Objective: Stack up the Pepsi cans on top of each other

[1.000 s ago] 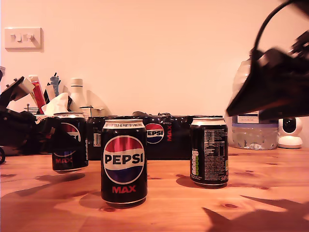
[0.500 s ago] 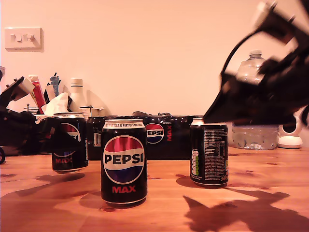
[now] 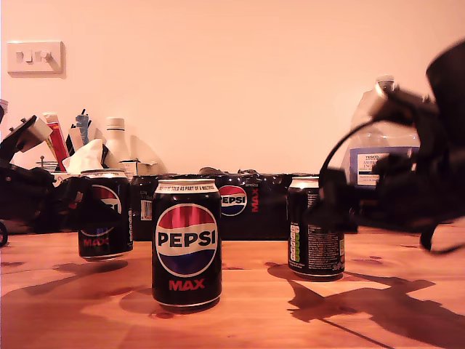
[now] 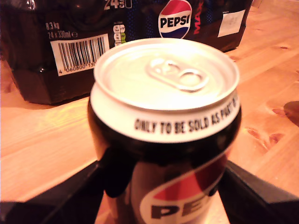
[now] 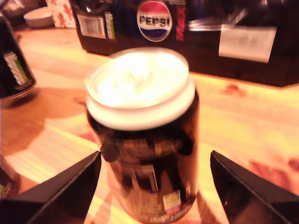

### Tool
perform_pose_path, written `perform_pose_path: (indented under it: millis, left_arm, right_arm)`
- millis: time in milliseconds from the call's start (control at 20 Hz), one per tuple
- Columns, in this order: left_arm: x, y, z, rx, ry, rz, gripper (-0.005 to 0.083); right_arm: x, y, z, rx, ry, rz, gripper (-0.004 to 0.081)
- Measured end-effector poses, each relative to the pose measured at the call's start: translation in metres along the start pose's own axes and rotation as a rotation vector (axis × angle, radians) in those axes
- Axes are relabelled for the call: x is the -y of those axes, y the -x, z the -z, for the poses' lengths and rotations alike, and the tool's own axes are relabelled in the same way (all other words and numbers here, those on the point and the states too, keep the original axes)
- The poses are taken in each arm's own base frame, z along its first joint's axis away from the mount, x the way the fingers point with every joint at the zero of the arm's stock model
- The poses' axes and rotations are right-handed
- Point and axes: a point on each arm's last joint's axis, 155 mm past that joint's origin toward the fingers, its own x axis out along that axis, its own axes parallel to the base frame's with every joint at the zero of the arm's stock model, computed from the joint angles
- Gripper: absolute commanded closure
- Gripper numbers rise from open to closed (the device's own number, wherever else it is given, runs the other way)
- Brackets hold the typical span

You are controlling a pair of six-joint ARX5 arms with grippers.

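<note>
Gripping the left can is my first tool, at the exterior view's left. In the first wrist view its dark fingers press both sides of the can below the silver rim, with the logo facing the camera. In the exterior view this can leans slightly; whether its base is clear of the bench cannot be told.

The middle can stands upright on the bench, nearest the exterior camera, logo forward, touched by neither tool.

The right can stands upright at the exterior view's right of centre, small print forward. My second tool is level with its upper half, blurred in that view. In the second wrist view the tool is spread wide, one finger on each side of the can, with a clear gap to each. No contact is seen.

The three cans are apart, none stacked.

Behind the cans, a black multipack lies along the wall side of the bench; its barcode shows in the first wrist view and its logo in the second. A water bottle stands at the exterior view's right, behind the second arm. A wall switch sits in that view's upper left.
</note>
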Motion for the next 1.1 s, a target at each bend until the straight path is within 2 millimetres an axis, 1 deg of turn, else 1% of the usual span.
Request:
perform_pose_path:
  millis: [100, 200, 300, 400, 650, 850, 1000, 1100]
  left_arm:
    - [0.0, 0.0, 0.0, 0.0, 0.0, 0.0, 0.0357]
    - [0.0, 0.0, 0.0, 0.0, 0.0, 0.0, 0.0357]
    - [0.0, 0.0, 0.0, 0.0, 0.0, 0.0, 0.0356]
    - [0.0, 0.0, 0.0, -0.001, 0.0, 0.0, 0.0356]
    - [0.0, 0.0, 0.002, -0.008, 0.006, 0.001, 0.0356]
    - [0.0, 0.0, 0.003, -0.01, 0.007, 0.001, 0.0357]
    - [0.0, 0.0, 0.003, -0.01, 0.008, 0.001, 0.0357]
    - [0.0, 0.0, 0.003, -0.011, 0.008, 0.001, 0.0357]
  right_arm:
    - [0.001, -0.004, 0.006, 0.0, -0.019, 0.0, 0.0097]
    - [0.002, -0.013, 0.01, -0.01, -0.026, 0.001, 0.0097]
    - [0.002, -0.024, 0.007, -0.003, -0.033, 0.0, 0.0098]
    - [0.003, -0.032, 0.004, 0.005, -0.037, 0.0, 0.01]
    - [0.005, -0.034, 0.004, 0.001, -0.033, 0.008, 0.0106]
    - [0.004, -0.036, 0.002, 0.001, -0.014, 0.008, 0.0161]
    - [0.004, -0.036, 0.002, 0.002, -0.013, 0.008, 0.0162]
    - [0.004, -0.036, 0.002, 0.003, -0.013, 0.007, 0.0183]
